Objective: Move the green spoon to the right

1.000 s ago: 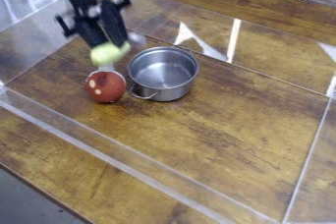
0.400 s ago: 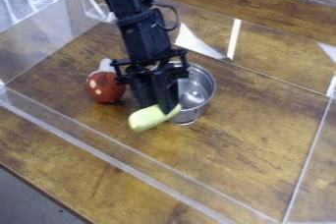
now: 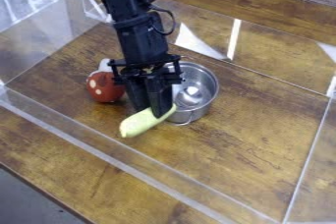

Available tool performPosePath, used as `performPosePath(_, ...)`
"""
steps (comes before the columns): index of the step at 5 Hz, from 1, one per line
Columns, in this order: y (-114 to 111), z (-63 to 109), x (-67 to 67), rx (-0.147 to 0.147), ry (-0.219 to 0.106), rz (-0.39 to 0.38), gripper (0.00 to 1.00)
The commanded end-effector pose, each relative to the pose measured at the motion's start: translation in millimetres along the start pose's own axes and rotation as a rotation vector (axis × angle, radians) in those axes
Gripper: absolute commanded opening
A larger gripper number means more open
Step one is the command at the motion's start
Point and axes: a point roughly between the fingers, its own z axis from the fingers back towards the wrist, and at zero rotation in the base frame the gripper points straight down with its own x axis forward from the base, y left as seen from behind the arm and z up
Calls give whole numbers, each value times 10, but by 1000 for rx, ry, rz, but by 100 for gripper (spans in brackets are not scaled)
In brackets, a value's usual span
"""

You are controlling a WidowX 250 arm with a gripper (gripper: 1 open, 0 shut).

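The green spoon (image 3: 140,122) is a slim pale yellow-green piece, tilted, its lower end close to or touching the wooden table just in front of the steel pot (image 3: 195,93). My black gripper (image 3: 153,105) comes down from above and is shut on the spoon's upper end. The arm stands between the round red-and-white toy (image 3: 105,86) on the left and the pot on the right, hiding the pot's left rim.
Clear acrylic walls (image 3: 157,174) fence the wooden table (image 3: 237,149) on all sides. The pot and the toy sit close on either side of the gripper. Bare wood lies to the right and in front.
The arm has carried the spoon from above the toy at the back left, rightward and down to the pot's front. In the last half second the spoon sank slightly lower.
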Motion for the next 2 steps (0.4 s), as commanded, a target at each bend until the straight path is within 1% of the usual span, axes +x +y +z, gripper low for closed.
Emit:
performPosePath(1, -21, 43, 49, 29, -30, -19, 0)
performPosePath(2, -33, 33, 79, 39, -29, -30, 0)
